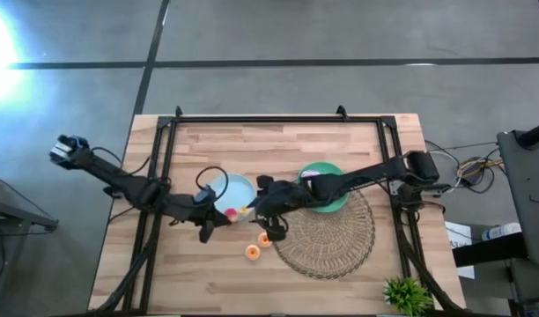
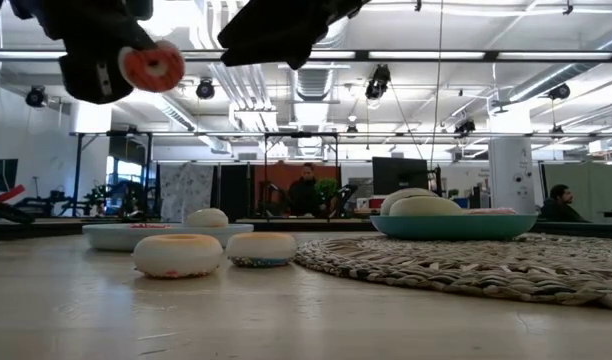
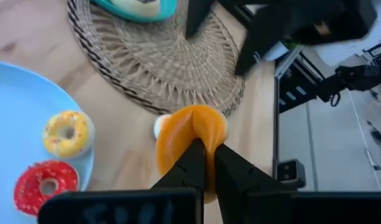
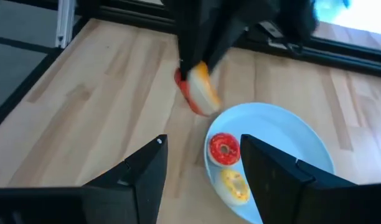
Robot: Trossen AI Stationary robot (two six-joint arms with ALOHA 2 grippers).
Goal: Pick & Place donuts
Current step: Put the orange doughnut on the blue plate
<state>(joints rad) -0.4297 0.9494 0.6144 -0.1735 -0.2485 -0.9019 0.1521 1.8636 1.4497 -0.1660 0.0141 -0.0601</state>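
Note:
My left gripper (image 3: 209, 167) is shut on an orange donut (image 3: 184, 134) held in the air beside the light-blue plate (image 1: 237, 187). A yellow donut (image 3: 67, 132) and a red donut (image 3: 46, 185) lie flat on that plate. Two more donuts (image 2: 177, 254) (image 2: 261, 248) rest flat on the wood near the woven placemat (image 1: 331, 238). My right gripper (image 4: 203, 177) hangs open above the light-blue plate's edge with nothing between its fingers. In the low view the held donut (image 2: 151, 65) is high above the table. My left gripper pinches the orange donut's ring (image 3: 192, 144) between its two fingers, which come slanting down at it. The soft ring looks dented where the fingers meet it. The donut is lifted clear of the table and stands on edge, its hole facing sideways (image 2: 153, 66).
A teal plate (image 1: 333, 201) with pale rounded things on it sits on the placemat's far part. A small green plant (image 1: 407, 292) stands at the table's near right corner. Black frame rails (image 1: 155, 167) run along the table's left, far and right sides.

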